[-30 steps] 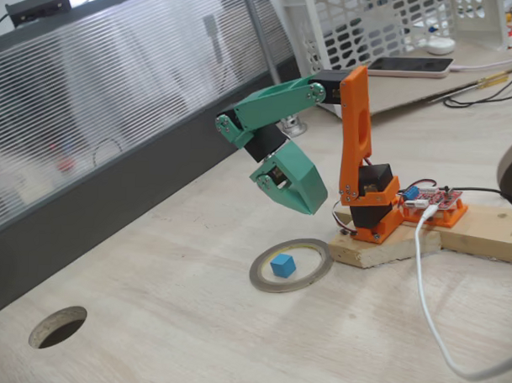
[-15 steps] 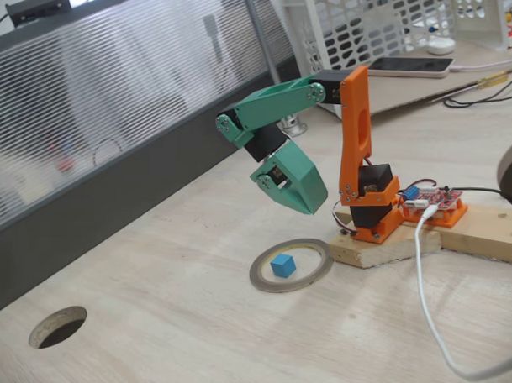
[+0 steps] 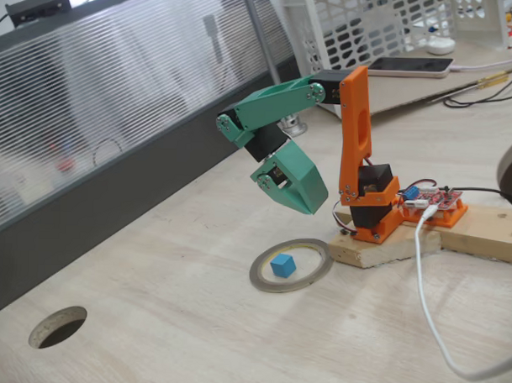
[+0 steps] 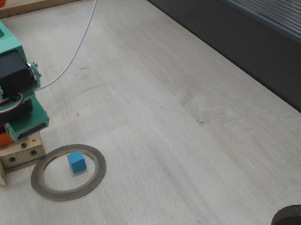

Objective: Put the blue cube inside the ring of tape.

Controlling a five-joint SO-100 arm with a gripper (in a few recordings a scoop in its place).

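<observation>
Blue cube (image 3: 282, 265) sat on the table inside the tape ring (image 3: 320, 263), below and in front of the raised green claw (image 3: 304, 202), well clear of it; looked like the drop was done and the arm was parked out of the way. Claw empty, jaws looked together. Pale wood desk (image 3: 192, 324), a round cable hole (image 3: 58, 327) far off, white cable (image 3: 436, 324) trailing by the base.
</observation>
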